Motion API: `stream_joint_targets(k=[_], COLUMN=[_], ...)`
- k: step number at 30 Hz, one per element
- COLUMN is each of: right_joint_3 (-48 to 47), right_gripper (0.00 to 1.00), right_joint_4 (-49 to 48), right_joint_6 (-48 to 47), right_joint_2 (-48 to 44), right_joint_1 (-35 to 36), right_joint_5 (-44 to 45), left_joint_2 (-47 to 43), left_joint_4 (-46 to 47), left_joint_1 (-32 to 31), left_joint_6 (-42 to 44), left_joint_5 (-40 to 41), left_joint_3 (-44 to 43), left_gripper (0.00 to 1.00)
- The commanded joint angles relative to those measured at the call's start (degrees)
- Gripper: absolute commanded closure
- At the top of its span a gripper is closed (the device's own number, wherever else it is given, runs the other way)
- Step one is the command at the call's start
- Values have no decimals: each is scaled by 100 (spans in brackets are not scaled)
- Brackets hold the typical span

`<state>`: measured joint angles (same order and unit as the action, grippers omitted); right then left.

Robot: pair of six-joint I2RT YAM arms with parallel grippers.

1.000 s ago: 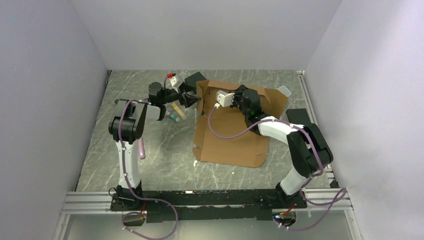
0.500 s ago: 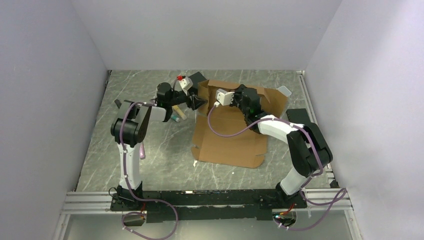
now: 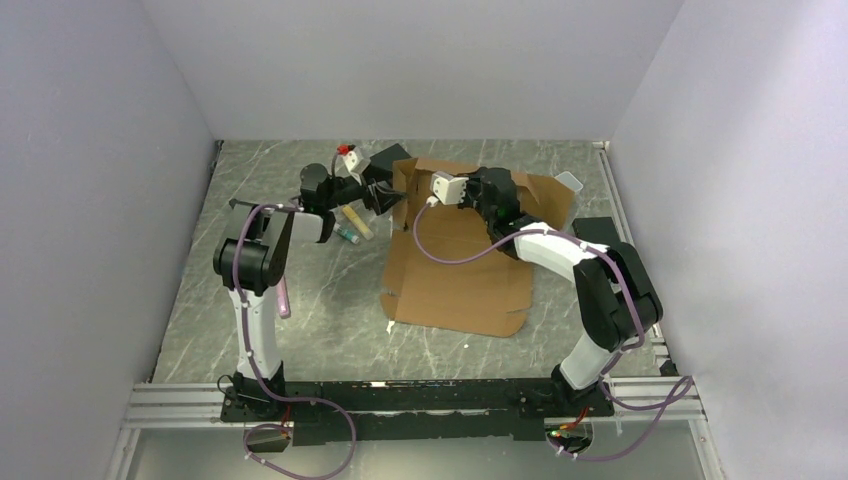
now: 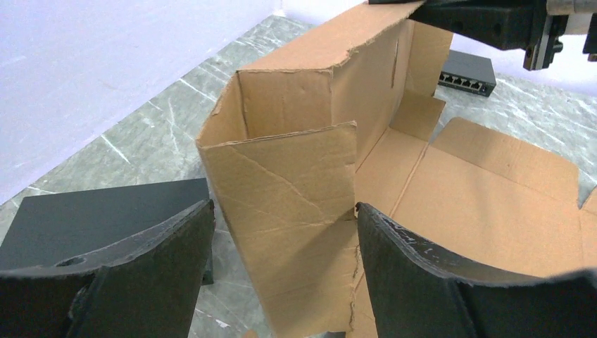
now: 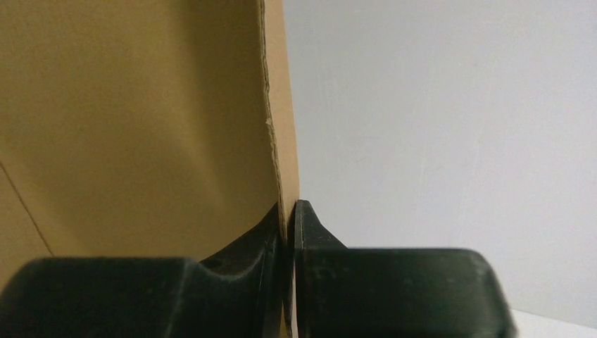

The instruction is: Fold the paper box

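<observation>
Plain brown cardboard die-cut paper box (image 3: 460, 275) sits right of centre on grey marbled tabletop (image 3: 320, 330), far wall (image 3: 540, 200) raised. Right gripper (image 5: 288, 211) clenched on wall edge. Left gripper (image 4: 281, 211) released, jaws wide, straddling upright corner flap (image 4: 288, 183).

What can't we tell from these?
- Top view: right gripper tips hidden under its wrist; its pinch on the box shows only in the right wrist view.
- Right wrist view: cardboard fills the left half; which wall is pinched, unclear.
- Top view: small items left of the box, too small to identify.
- Left wrist view: black slab partly behind the left gripper.
</observation>
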<state>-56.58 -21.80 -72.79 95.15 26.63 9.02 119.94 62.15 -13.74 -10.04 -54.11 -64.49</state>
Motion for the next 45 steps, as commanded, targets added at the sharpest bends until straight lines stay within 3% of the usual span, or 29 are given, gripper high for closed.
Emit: stream_joint_targets(k=[1,9,13,21,23,28,31,36,39,45], right_joint_3=[-142,-496,-571,100,158,162,150,108,71,12], right_gripper=[88,90,90,85,85,85,85,85,83,81], right_joint_4=[676,1029,1146,590,434,359,389,497,600,748], right_joint_6=[349,513,624,538,563,751,925,1125,1208,1315], right_joint_2=[151,343,359,7,24,48,26,-12,-55,-95], right_joint_1=[23,74,118,344,376,462,491,518,518,518], right_joint_5=[-71,188,205,259,379,514,537,571,569,515], left_joint_2=[45,142,137,-377,-548,-964,-1155,-1220,-1376,-1694], left_joint_4=[509,-39,152,-97,-165,-506,-889,-1265,-1347,-1712], left_joint_1=[39,38,17,-416,-542,-848,-1010,-1052,-1052,-1052], left_joint_6=[-457,-395,-634,-119,43,302,368,-3,-121,-27], left_joint_5=[-222,-93,-14,1114,1600,2778,3153,3024,3166,3370], left_joint_3=[-100,-333,-286,374,597,906,885,729,832,996], left_gripper=[21,22,21,26,33,61,70,68,53,42])
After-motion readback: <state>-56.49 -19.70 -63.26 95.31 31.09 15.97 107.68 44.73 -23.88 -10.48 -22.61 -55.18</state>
